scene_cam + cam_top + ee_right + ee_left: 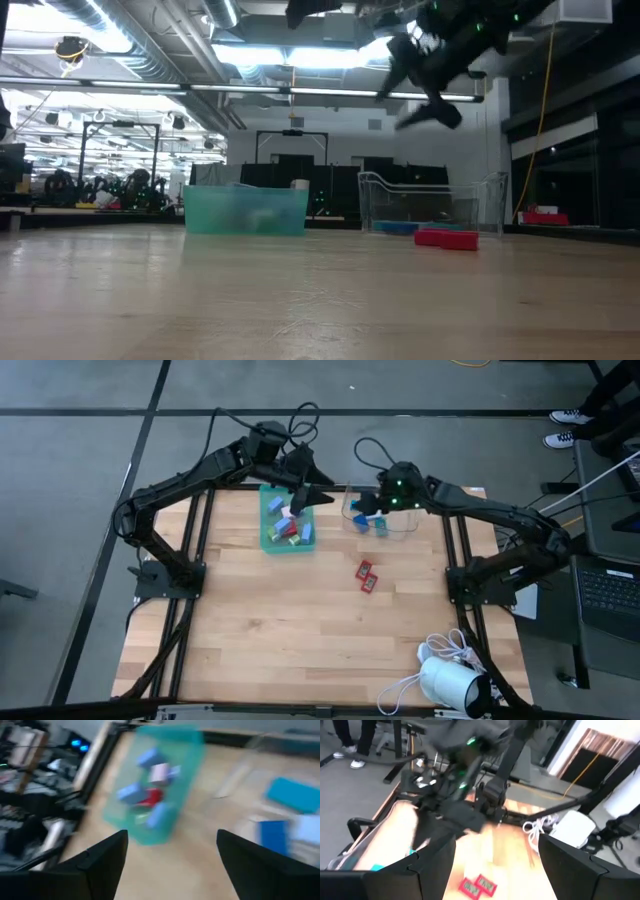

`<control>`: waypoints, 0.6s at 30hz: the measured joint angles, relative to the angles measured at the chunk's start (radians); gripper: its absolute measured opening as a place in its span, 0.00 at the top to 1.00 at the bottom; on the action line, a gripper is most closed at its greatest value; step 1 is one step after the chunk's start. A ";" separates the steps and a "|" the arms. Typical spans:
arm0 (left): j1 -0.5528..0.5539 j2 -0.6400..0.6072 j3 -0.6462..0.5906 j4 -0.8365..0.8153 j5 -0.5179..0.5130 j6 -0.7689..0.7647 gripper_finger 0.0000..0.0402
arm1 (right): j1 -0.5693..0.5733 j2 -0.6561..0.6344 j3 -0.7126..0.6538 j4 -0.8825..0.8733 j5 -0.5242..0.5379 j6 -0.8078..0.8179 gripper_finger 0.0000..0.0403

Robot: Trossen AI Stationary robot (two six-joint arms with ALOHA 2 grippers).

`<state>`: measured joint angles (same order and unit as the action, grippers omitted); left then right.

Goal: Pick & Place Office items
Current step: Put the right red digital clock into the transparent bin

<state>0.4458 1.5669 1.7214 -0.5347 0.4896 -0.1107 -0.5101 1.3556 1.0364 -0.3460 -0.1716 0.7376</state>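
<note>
The office items are small flat pieces. Several blue, red, pink and white ones lie in the teal tray (287, 520) (152, 795). Blue and teal ones (287, 815) lie in the clear bin (385, 520). Two red pieces (365, 575) (477, 885) lie flat on the wood, nearer than the bin. My left gripper (318, 493) (496, 842) hovers open over the tray's far right corner, holding nothing. My right gripper (362, 506) (171, 837) hovers open over the bin's left end, facing the tray, also holding nothing.
Tray (245, 210) and bin (430, 205) stand side by side near the table's far edge, with both arms close together above them. A white device with a coiled cable (445, 675) sits at the near right corner. Bare wood (270, 630) fills the near half.
</note>
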 joint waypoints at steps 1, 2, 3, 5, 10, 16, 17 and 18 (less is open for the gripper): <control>0.000 0.000 0.000 -0.009 0.001 0.010 0.31 | 0.034 0.000 0.017 -0.004 0.010 0.026 0.24; 0.000 0.000 0.000 -0.015 0.001 0.016 0.31 | 0.070 0.000 0.031 -0.008 0.031 0.054 0.25; -0.001 0.000 0.000 -0.018 0.002 0.020 0.31 | 0.107 0.000 0.041 -0.013 0.056 0.090 0.25; -0.001 0.000 0.000 -0.018 0.003 0.028 0.31 | 0.183 0.000 0.046 -0.015 0.107 0.184 0.26; -0.001 0.000 0.000 -0.017 0.025 0.060 0.31 | 0.368 0.045 0.046 -0.100 0.244 0.468 0.26; -0.001 0.000 0.000 -0.020 0.103 0.113 0.31 | 0.512 0.181 0.046 -0.118 0.275 0.824 0.26; -0.001 0.000 0.000 -0.022 0.123 0.117 0.31 | 0.528 0.203 0.046 -0.125 0.276 0.872 0.26; -0.001 0.000 0.000 -0.026 0.140 0.122 0.31 | 0.545 0.223 0.046 -0.137 0.275 0.910 0.26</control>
<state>0.4446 1.5669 1.7214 -0.5605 0.6292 0.0114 0.0351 1.5789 1.0828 -0.4830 0.1038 1.6476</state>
